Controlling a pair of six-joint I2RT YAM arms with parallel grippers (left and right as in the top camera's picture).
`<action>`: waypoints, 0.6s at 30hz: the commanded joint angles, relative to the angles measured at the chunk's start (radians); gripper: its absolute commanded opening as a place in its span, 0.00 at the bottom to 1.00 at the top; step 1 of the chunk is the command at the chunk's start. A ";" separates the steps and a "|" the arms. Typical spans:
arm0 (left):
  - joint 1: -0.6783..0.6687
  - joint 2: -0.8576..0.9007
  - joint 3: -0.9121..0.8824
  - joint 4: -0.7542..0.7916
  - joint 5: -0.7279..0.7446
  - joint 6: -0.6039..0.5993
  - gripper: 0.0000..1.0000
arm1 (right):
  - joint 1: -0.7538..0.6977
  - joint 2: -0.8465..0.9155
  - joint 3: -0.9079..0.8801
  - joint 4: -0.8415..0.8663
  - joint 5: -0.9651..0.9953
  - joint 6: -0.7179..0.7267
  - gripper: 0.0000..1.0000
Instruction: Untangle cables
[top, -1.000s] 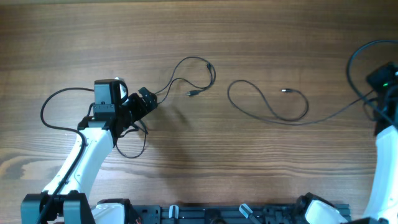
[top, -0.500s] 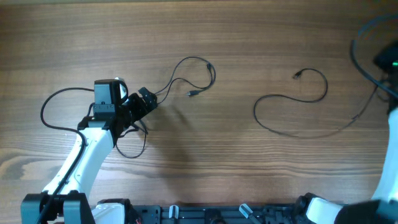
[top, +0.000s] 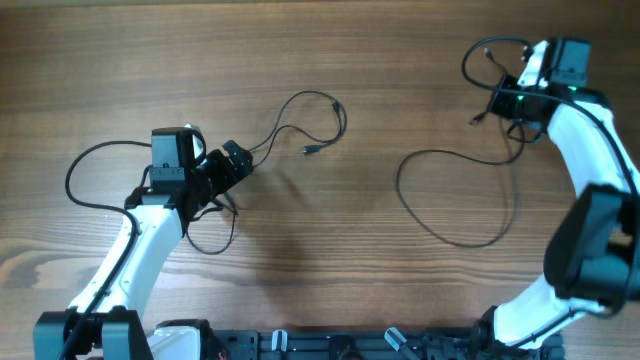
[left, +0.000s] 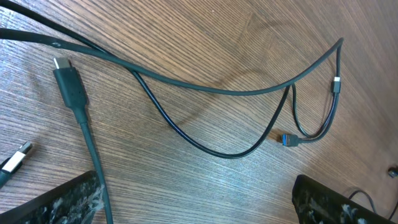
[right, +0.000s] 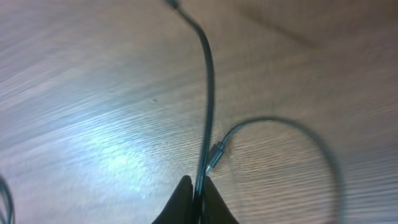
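One thin black cable (top: 310, 110) lies in loops left of centre, and its plug ends (left: 336, 85) show in the left wrist view. My left gripper (top: 238, 160) rests at its left end, open, its fingers (left: 68, 200) wide apart over bare wood; a strand (left: 205, 87) runs ahead of them. A second black cable (top: 450, 195) curves across the right side of the table. My right gripper (top: 500, 100) at the far right back is shut on this cable (right: 207, 93), pinching it between closed tips (right: 198, 200). A small plug (right: 216, 154) sits just ahead of the tips.
The left arm's own thicker black cable (top: 85, 170) loops out to the left of the arm. A dark frame (top: 350, 345) runs along the table's front edge. The wooden tabletop (top: 330, 260) lies between the two arms.
My right arm has swung in to the back right, carrying its cable left and down so the loop changed shape. The left arm and its cable have not moved.
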 joint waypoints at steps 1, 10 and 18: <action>-0.004 0.003 -0.002 0.002 -0.006 0.005 1.00 | -0.003 0.109 0.006 0.037 0.025 0.188 0.05; -0.004 0.003 -0.002 0.002 -0.006 0.005 1.00 | -0.003 0.213 0.006 0.059 0.083 0.272 0.43; -0.004 0.003 -0.002 0.002 -0.006 0.005 1.00 | -0.001 0.214 0.006 0.066 0.066 0.450 0.61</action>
